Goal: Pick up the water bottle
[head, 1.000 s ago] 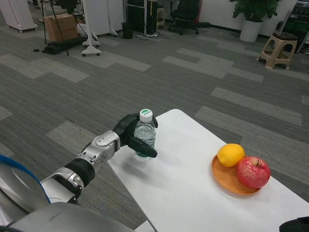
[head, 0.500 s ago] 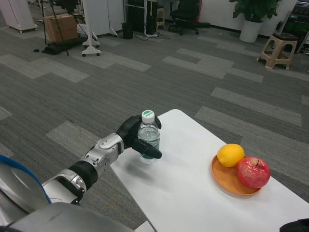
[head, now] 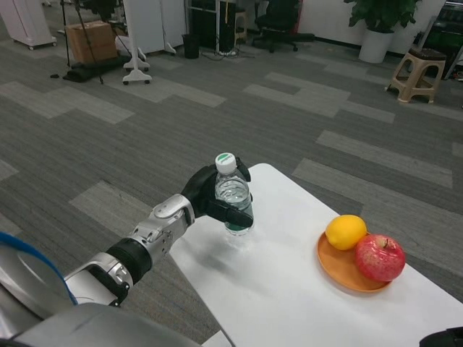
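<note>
Left robot hand (head: 211,199) grasps the water bottle (head: 233,195), forearm angled toward the table (head: 289,289).

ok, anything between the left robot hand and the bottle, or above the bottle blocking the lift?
Nothing visible. The left robot hand already grips the water bottle around its body, near the table's far left corner. The space above its cap is open; the plate with the lemon and apple sits apart to the right.

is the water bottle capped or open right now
Capped: the water bottle carries its white cap with a green top, and stands roughly upright in the left hand.
</note>
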Tool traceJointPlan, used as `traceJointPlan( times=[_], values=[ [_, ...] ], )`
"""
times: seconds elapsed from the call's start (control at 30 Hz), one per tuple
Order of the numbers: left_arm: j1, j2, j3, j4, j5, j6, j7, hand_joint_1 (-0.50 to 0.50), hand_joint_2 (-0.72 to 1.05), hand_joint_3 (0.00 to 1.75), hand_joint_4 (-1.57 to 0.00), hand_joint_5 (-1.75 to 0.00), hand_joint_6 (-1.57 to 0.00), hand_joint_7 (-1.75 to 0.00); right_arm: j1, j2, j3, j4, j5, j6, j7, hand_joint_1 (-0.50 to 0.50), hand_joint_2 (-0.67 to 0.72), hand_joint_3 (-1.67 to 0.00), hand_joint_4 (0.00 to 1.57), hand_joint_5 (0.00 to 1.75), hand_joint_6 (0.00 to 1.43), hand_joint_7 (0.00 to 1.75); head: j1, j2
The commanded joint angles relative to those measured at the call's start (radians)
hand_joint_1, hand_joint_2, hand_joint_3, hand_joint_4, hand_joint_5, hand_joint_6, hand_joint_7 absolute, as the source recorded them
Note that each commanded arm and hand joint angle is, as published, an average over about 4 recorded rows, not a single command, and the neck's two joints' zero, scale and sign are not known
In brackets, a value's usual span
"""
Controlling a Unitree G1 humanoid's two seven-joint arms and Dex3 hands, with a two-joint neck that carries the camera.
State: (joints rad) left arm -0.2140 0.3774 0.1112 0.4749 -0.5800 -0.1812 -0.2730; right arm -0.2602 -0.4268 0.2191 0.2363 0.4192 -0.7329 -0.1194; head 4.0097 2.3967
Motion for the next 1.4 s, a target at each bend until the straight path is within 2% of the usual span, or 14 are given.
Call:
traceJointPlan(
  times=[0.03, 0.17, 0.3, 0.4, 0.53, 0.67, 0.83, 1.07, 1.4],
  values=[
    [-0.013, 0.038, 0.013, -0.114, -0.003, 0.098, -0.002, 0.50, 0.69, 0.02, -0.94, -1.75, -0.99, -1.68, 0.006, 0.003, -0.012, -0.005, 0.006, 0.000, -0.002, -0.17, 0.61, 0.00, 0.00, 0.00, 0.00, 0.00, -0.009, 0.002],
    [-0.021, 0.070, 0.017, -0.226, 0.026, 0.201, -0.001, 0.50, 0.69, 0.07, -0.94, -1.75, -0.97, -1.68, 0.007, 0.003, -0.012, -0.005, 0.006, 0.000, -0.002, -0.17, 0.60, 0.00, 0.00, 0.00, 0.00, 0.00, -0.039, 0.011],
    [-0.051, 0.121, -0.001, -0.359, 0.050, 0.325, 0.002, 0.50, 0.69, 0.00, -0.94, -1.75, -0.97, -1.68, 0.007, 0.003, -0.012, -0.004, 0.006, 0.000, -0.002, -0.17, 0.63, 0.00, 0.00, 0.00, 0.00, 0.00, -0.138, 0.026],
    [-0.074, 0.151, -0.023, -0.415, 0.053, 0.374, 0.004, 0.50, 0.69, 0.00, -0.94, -1.75, -0.95, -1.68, 0.007, 0.002, -0.011, -0.003, 0.006, 0.000, -0.002, -0.17, 0.60, 0.00, 0.00, 0.00, 0.00, 0.00, -0.210, 0.034],
    [-0.092, 0.164, -0.036, -0.449, 0.068, 0.392, 0.008, 0.50, 0.69, 0.00, -0.94, -1.75, -0.94, -1.68, 0.007, 0.002, -0.011, -0.003, 0.006, 0.000, -0.002, -0.17, 0.65, 0.00, 0.00, 0.00, 0.00, 0.00, -0.309, 0.052],
    [-0.109, 0.173, -0.050, -0.475, 0.077, 0.402, 0.012, 0.50, 0.60, 0.00, -0.94, -1.75, -0.93, -1.64, 0.007, 0.002, -0.012, -0.003, 0.006, 0.000, -0.002, -0.17, 0.66, 0.00, 0.00, 0.00, 0.00, 0.00, -0.392, 0.078],
    [-0.126, 0.179, -0.061, -0.487, 0.077, 0.404, 0.015, 0.50, 0.60, 0.04, -0.94, -1.75, -0.92, -1.61, 0.006, -0.002, -0.012, -0.002, 0.006, 0.000, -0.001, -0.17, 0.63, 0.00, 0.00, 0.00, 0.00, 0.00, -0.457, 0.118],
    [-0.133, 0.180, -0.064, -0.487, 0.083, 0.404, 0.015, 0.50, 0.60, 0.02, -0.94, -1.75, -0.92, -1.61, 0.004, -0.004, -0.014, -0.001, 0.006, -0.001, -0.002, -0.17, 0.66, 0.00, 0.00, 0.00, 0.00, 0.00, -0.485, 0.140],
    [-0.123, 0.178, -0.064, -0.495, 0.083, 0.404, 0.017, 0.50, 0.60, 0.00, -0.93, -1.75, -0.92, -1.61, 0.004, -0.006, -0.009, -0.017, 0.006, -0.002, 0.000, -0.17, 0.63, 0.00, 0.00, 0.00, 0.00, 0.00, -0.551, 0.169]
  ],
)
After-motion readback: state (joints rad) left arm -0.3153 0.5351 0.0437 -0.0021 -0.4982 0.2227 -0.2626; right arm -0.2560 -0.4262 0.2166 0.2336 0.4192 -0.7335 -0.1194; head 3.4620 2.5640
